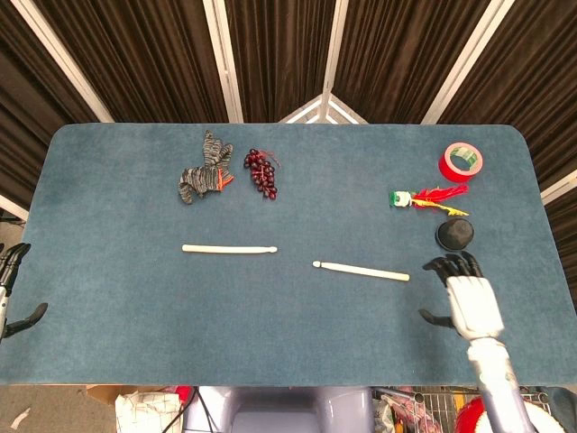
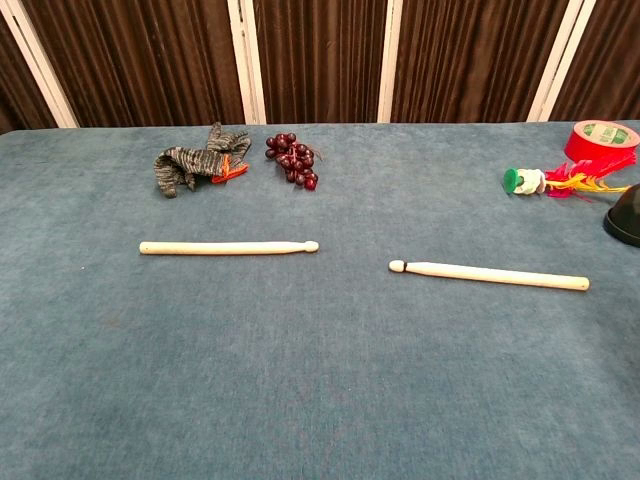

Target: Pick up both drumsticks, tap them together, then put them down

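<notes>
Two pale wooden drumsticks lie flat on the blue table [image 1: 117,316]. The left drumstick [image 1: 229,249] [image 2: 228,247] points its tip to the right. The right drumstick [image 1: 361,270] [image 2: 488,274] points its tip to the left. My right hand [image 1: 467,296] hovers just right of the right drumstick's butt end, fingers apart and holding nothing. My left hand [image 1: 13,287] shows only at the far left edge of the head view, off the table's side, fingers apart and empty. The chest view shows neither hand.
A grey knitted glove [image 1: 204,170] and a bunch of dark grapes [image 1: 261,171] lie at the back left. At the back right are a red tape roll [image 1: 462,161], a feathered shuttlecock [image 1: 425,198] and a black round object [image 1: 454,234] just beyond my right hand.
</notes>
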Robot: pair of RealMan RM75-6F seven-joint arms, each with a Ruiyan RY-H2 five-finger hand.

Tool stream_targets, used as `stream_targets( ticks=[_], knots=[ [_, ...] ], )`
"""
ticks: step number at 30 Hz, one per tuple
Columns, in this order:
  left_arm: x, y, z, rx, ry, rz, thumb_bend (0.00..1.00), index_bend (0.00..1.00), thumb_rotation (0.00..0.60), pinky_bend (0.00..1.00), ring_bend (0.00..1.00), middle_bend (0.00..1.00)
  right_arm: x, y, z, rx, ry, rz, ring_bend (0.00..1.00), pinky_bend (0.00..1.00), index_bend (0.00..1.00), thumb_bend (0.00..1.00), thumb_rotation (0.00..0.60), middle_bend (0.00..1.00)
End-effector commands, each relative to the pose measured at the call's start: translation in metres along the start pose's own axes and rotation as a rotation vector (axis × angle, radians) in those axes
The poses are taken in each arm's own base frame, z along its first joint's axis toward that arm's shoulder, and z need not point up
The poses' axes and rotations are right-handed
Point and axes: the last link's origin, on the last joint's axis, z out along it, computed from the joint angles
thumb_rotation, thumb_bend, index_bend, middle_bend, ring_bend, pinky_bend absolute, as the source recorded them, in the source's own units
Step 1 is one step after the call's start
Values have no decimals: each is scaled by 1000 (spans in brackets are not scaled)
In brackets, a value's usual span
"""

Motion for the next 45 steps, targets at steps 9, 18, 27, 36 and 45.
stream_targets(
  ticks=[9, 18, 27, 36, 45],
  knots=[
    [3, -5, 0, 19, 8, -13, 325, 76, 600, 0, 0, 88, -23, -42, 47, -12, -101, -47, 231, 91, 395, 98, 600, 366],
    [3, -7, 0, 28, 11, -17, 324, 76, 600, 0, 0, 87, -51, -58, 70, -70, -139, -105, 276, 91, 419, 218, 600, 437],
    [3, -9, 2, 41, 11, -16, 325, 77, 600, 0, 0, 85, -66, -77, 91, -95, -164, -120, 279, 91, 419, 231, 600, 440],
    [3, -13, 5, 58, 7, -14, 324, 77, 600, 0, 0, 85, -89, -80, 100, -109, -188, -166, 279, 91, 484, 247, 600, 440],
    [3, -16, 7, 69, 10, -16, 324, 77, 600, 0, 0, 85, -102, -78, 110, -109, -182, -212, 283, 91, 502, 262, 600, 440]
  ],
)
